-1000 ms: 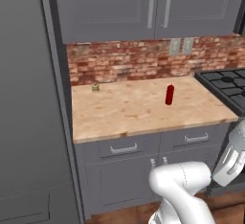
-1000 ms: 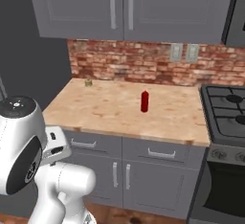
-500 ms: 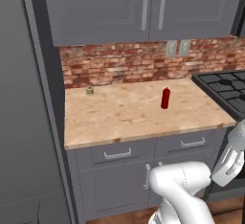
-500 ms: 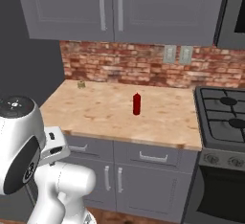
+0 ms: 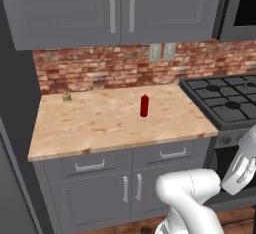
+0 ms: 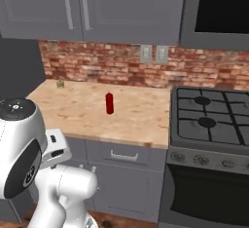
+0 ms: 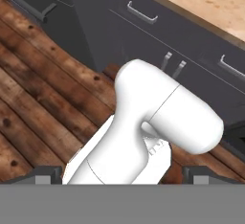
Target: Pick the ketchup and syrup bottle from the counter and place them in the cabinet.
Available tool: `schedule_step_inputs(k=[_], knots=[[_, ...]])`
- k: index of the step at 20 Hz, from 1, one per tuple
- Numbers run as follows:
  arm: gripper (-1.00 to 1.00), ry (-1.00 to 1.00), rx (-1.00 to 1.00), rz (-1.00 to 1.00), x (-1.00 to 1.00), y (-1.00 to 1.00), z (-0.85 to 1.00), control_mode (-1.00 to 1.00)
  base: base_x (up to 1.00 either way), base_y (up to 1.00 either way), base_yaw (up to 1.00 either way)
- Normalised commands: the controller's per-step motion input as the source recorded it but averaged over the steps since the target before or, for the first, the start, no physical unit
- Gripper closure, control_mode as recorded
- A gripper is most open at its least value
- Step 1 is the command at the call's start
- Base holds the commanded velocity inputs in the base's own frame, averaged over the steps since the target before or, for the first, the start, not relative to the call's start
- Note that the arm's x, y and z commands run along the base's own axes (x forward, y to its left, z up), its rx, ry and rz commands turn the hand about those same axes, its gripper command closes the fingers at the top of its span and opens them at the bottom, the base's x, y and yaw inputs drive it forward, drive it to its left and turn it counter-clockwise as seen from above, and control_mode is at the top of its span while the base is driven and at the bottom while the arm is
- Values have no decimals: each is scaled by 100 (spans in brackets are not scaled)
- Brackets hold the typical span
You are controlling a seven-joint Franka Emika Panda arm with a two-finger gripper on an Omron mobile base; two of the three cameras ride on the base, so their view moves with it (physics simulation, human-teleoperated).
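Red slim ketchup (image 5: 144, 105) stands upright on grainy wooden counter (image 5: 100, 128).

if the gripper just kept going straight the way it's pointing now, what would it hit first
Judging by the hand view, the open gripper points down toward the robot's own white arm; depth is unclear.

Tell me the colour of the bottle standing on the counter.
Bright red, cap included. The ketchup shows best in the left base view.
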Motion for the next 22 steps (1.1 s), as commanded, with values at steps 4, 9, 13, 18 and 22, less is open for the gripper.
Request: schedule_step_inputs(k=[4,9,13,18,22], knots=[[-100,0,0,0,0,0,0,100,11,-50,0],[-100,0,0,0,0,0,0,100,15,-19,0],[-100,0,0,0,0,0,0,100,11,0,0],[-100,0,0,0,0,0,0,100,1,21,2],[-100,0,0,0,0,0,0,100,0,36,2]])
